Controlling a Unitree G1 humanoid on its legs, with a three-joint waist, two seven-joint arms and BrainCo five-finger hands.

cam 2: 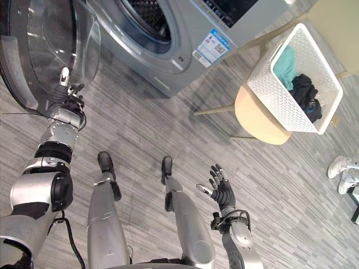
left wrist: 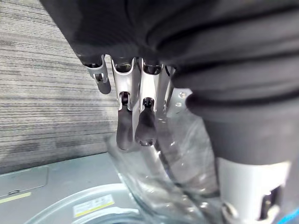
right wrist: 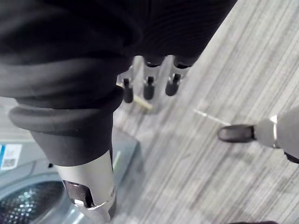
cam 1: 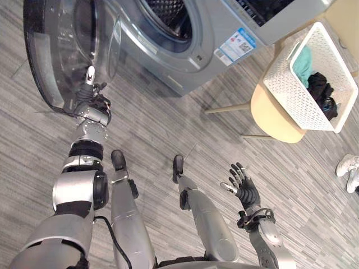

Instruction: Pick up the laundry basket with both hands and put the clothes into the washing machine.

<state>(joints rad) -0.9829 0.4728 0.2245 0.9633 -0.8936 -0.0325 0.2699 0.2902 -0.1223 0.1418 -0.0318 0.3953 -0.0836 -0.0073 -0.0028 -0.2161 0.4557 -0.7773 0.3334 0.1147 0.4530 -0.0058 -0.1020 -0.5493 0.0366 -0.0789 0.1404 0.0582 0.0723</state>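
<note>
A white perforated laundry basket point(cam 1: 280, 84) stands on a beige stool point(cam 1: 272, 117) at the right, holding a teal garment point(cam 1: 304, 61) and black clothes point(cam 1: 322, 92). The grey washing machine point(cam 1: 185, 61) is at the top, its drum point(cam 1: 168, 14) exposed and its glass door point(cam 1: 56, 50) swung out to the left. My left hand point(cam 1: 92, 95) is raised against that door, its fingers point(left wrist: 126, 121) straight and touching the glass. My right hand point(cam 1: 244, 188) hovers over the floor, fingers spread, holding nothing, well short of the basket.
The floor is grey striped carpet. The stool's wooden legs point(cam 1: 224, 108) stick out toward the machine. A person's white shoes point(cam 1: 350, 168) stand at the right edge, beyond the basket.
</note>
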